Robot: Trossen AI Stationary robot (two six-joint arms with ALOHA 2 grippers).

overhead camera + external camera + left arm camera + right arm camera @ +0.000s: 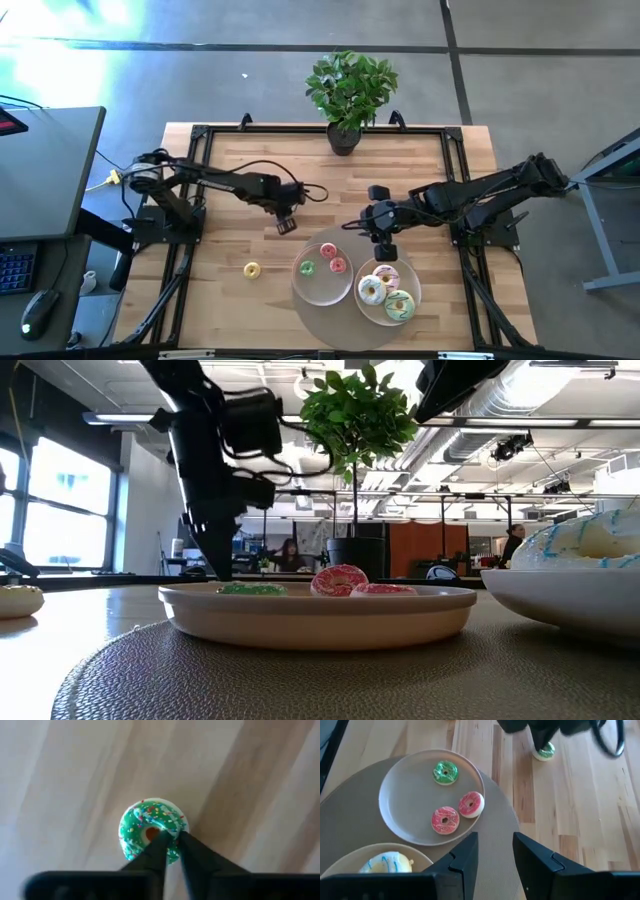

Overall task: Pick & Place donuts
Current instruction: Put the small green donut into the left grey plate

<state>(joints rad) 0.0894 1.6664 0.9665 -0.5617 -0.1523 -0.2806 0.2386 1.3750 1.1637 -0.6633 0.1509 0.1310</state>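
My left gripper [287, 226] points down at the table's middle and is shut on a tiny green sprinkled donut [152, 830], which also shows in the right wrist view [544, 751]. My right gripper [495, 851] hovers open and empty over the round mat [350, 325], between the two dishes. A white plate [300, 285] holds a tiny green donut [307, 267] and two tiny pink-red donuts [329, 250], [338, 265]. A white bowl [412, 285] holds the larger pink [386, 277], white [372, 291] and green [399, 306] donuts. A tiny yellow donut [252, 269] lies on the wood. My left gripper pinches the green donut's ring on one side [172, 827]. One fingertip [160, 842] sits at the hole and the other [187, 845] outside the rim. The fingers come from above, pointing down. I cannot tell whether the donut rests on the wood or is just off it.
A potted plant [349, 95] stands at the table's far edge. A black frame [200, 135] runs along the tabletop's sides. Bare wood lies left of the plate around the yellow donut. In the low view the plate [320, 610] hides the left gripper's tips.
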